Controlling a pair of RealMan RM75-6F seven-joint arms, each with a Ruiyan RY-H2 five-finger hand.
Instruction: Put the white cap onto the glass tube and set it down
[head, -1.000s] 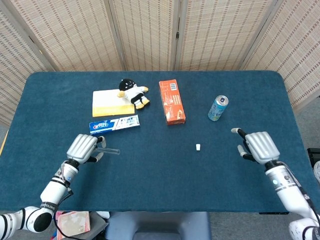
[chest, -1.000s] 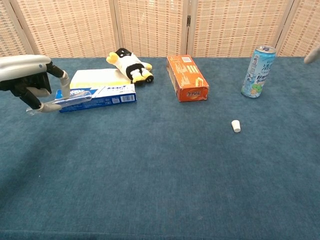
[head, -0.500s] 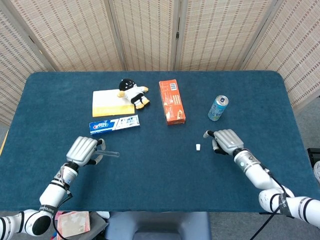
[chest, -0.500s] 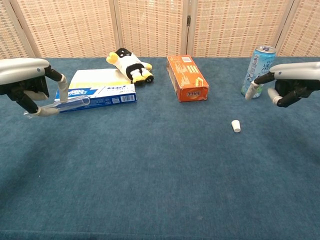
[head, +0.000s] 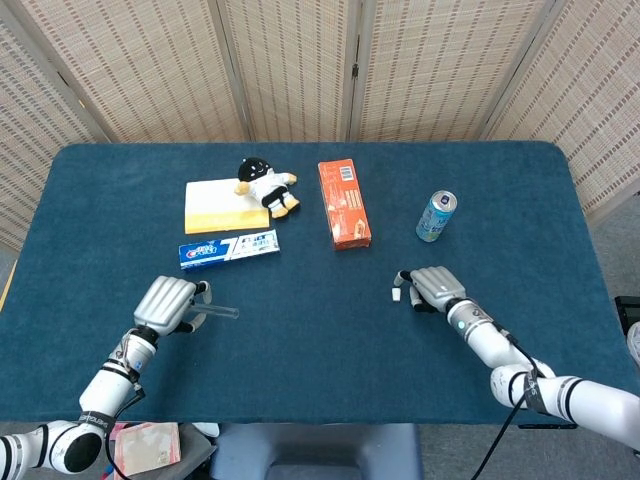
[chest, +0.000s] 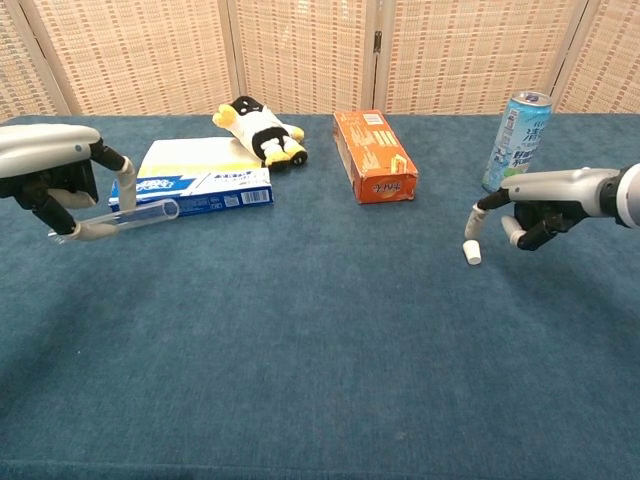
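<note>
Cap first: the white cap (chest: 472, 252) lies on the blue worktop (head: 320, 340) in front of the soda can (chest: 516, 143), and my right robot hand (chest: 535, 205) hovers just beside it, one finger stretched down toward it, the rest curled, holding nothing. I cannot tell from either view whether that fingertip already touches it. My left robot hand (chest: 52, 180) grips the glass tube (chest: 130, 214) near one end, so the tube sticks out level above the worktop, near the toothpaste box (head: 229, 248).

My worry is the cap itself: it is small and light, and a finger coming in from the side could flick it or roll it away toward the orange box (head: 343, 203). A pinch with poor alignment could squirt it out. The tube is smooth and held only at one end, so it may tilt or slip when the cap gets pressed on.
</note>
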